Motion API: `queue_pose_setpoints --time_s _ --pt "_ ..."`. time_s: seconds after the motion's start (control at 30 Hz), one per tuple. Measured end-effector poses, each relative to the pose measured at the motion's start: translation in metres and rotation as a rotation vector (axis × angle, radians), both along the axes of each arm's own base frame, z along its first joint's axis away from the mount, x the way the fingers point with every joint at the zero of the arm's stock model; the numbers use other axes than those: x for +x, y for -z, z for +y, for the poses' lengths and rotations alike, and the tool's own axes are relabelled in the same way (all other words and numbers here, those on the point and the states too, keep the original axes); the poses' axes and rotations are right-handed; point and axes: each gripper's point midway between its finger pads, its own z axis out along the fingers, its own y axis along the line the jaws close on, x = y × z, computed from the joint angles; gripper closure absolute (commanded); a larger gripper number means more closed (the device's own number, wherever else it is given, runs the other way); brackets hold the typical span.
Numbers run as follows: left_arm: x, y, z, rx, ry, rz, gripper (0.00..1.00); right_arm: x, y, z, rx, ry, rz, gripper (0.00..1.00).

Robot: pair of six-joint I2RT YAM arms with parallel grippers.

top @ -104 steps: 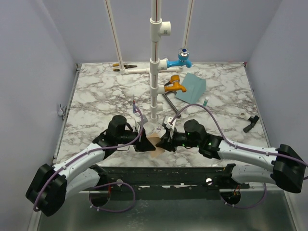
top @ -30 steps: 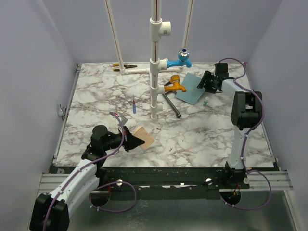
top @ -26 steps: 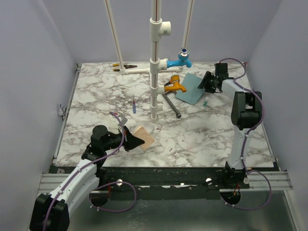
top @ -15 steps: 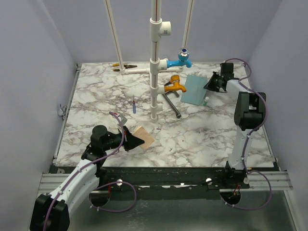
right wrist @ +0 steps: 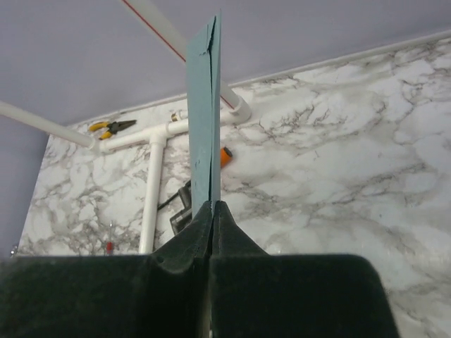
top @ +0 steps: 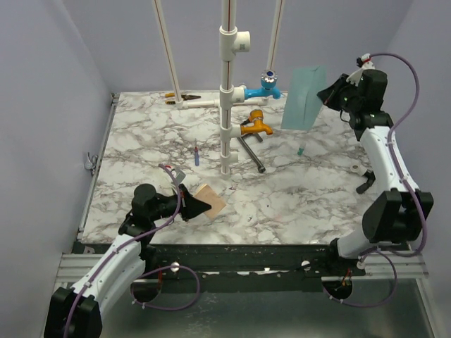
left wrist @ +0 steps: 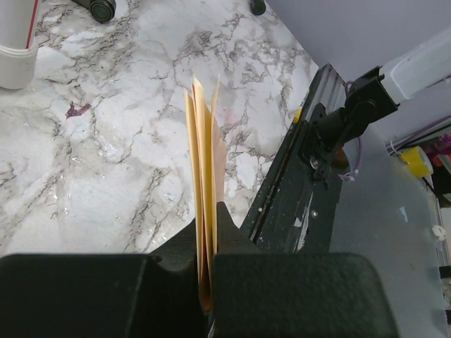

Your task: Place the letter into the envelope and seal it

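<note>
The tan letter (top: 211, 200) sits near the table's front left, folded, with my left gripper (top: 190, 206) shut on it; in the left wrist view its layered edge (left wrist: 202, 162) rises from between the black fingers (left wrist: 106, 296). The teal-blue envelope (top: 304, 97) hangs in the air over the back right of the table, pinched at its right edge by my right gripper (top: 328, 95), which is shut on it. Seen edge-on in the right wrist view, the envelope (right wrist: 204, 120) stands straight up from the shut fingertips (right wrist: 213, 211).
A white pipe stand (top: 226, 91) with a blue tap (top: 268, 83) and an orange tap (top: 254, 125) rises mid-table. A metal rod (top: 250, 154), a small pen (top: 196, 155), pliers (top: 180, 98), a tape roll (top: 356, 167) and a black part (top: 366, 184) lie about.
My right gripper shut on the envelope at the back right and lifted it off the table, raising the arm high. The left arm and the letter have stayed still.
</note>
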Motion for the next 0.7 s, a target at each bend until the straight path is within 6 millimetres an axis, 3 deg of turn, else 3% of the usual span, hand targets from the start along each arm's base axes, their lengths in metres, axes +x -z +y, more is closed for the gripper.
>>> queue_pose_setpoints --time_s 0.1,0.27,0.43,0.53,0.7 --pt "0.000 -0.001 0.000 -0.001 -0.001 -0.005 1.00 -0.036 -0.008 0.002 -0.002 0.004 0.006 0.99" --pt "-0.001 -0.001 0.001 -0.001 -0.001 -0.014 1.00 -0.094 -0.002 0.000 -0.032 0.024 0.076 0.99" --pt "-0.001 -0.003 0.001 -0.003 0.000 -0.028 1.00 -0.153 0.003 0.013 -0.040 -0.029 0.146 0.99" --pt "-0.001 -0.004 0.001 -0.006 0.000 -0.037 1.00 -0.176 0.015 0.034 -0.026 -0.132 0.217 0.99" --pt "-0.001 -0.006 0.001 -0.007 0.000 -0.047 1.00 -0.237 0.070 0.094 0.029 -0.420 0.450 0.99"
